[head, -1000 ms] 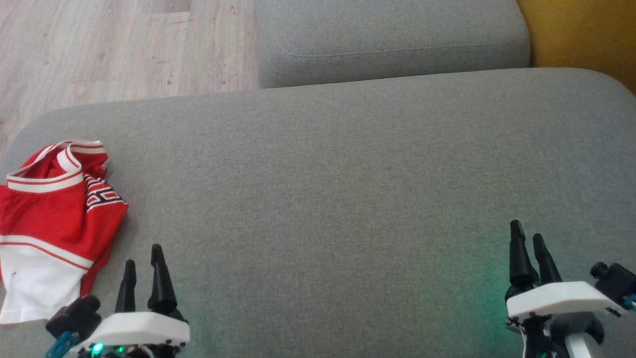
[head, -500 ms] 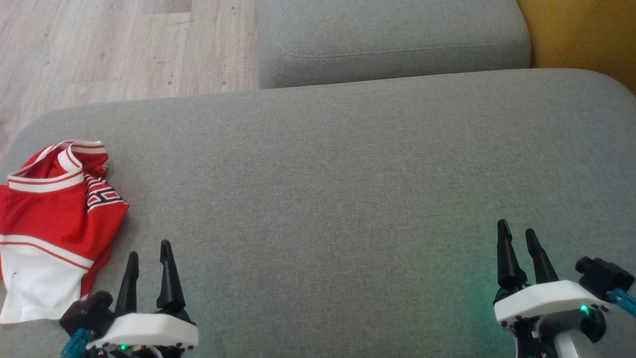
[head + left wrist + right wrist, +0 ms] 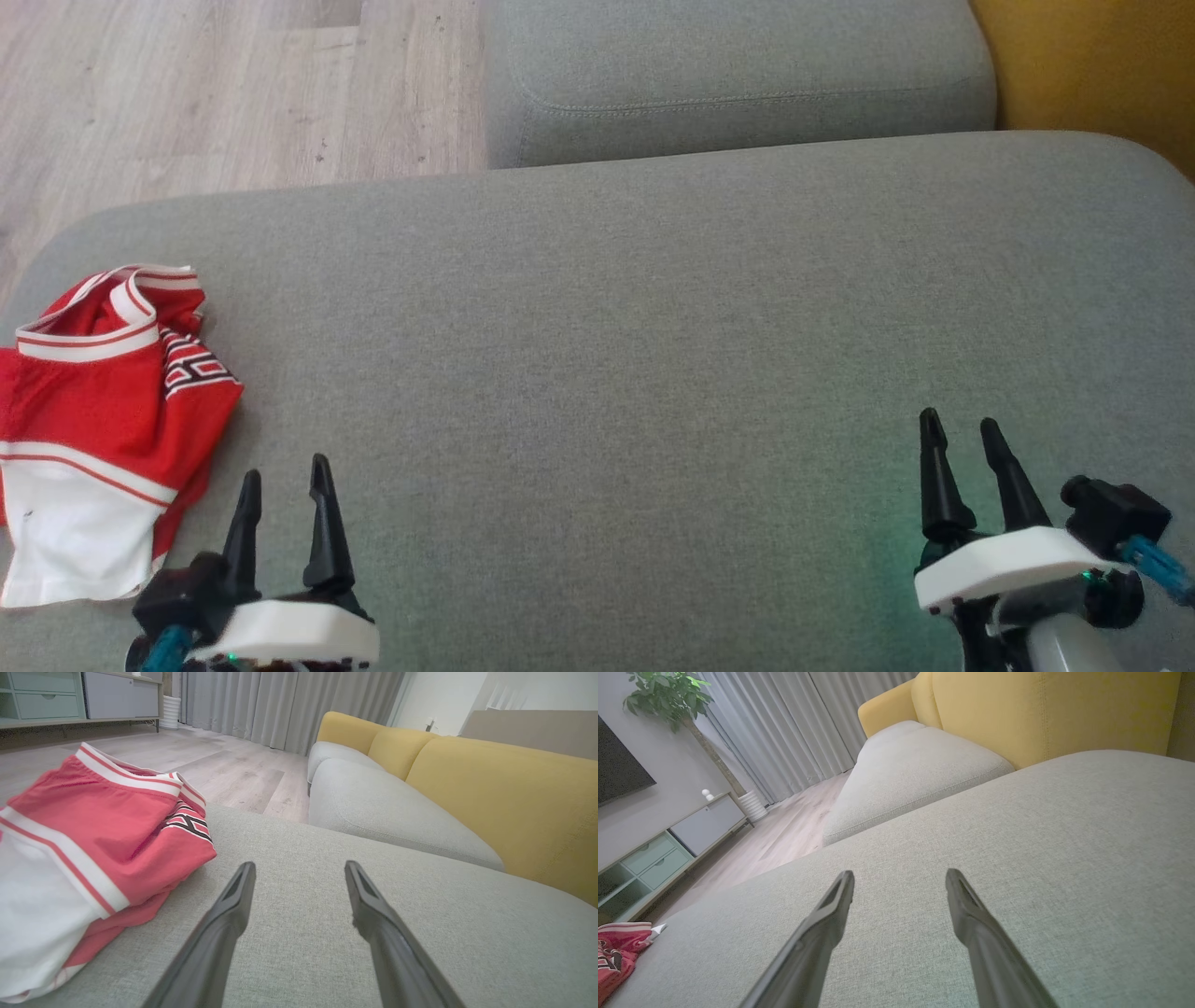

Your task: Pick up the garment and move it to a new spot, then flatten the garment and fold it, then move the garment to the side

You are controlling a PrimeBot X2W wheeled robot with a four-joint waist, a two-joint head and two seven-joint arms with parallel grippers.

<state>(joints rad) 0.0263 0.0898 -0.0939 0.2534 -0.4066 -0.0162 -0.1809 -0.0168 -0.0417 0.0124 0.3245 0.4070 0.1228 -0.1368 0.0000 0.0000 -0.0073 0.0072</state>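
Left gripper (image 3: 285,469) and right gripper (image 3: 959,419) both spread wide, holding nothing. Bunched garment (image 3: 103,411) on cushion (image 3: 597,327), just left of left gripper, well apart from right. Likely light, soft, floppy, slightly slippery. Best pinched at striped waistband edge.

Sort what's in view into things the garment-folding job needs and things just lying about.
Job:
- red and white garment, bunched at the cushion's left end
- grey cushion under it
- left gripper, open
- right gripper, open

Just there:
- far grey cushion
- yellow backrest
- wooden floor
- curtains
- cabinet
- potted plant
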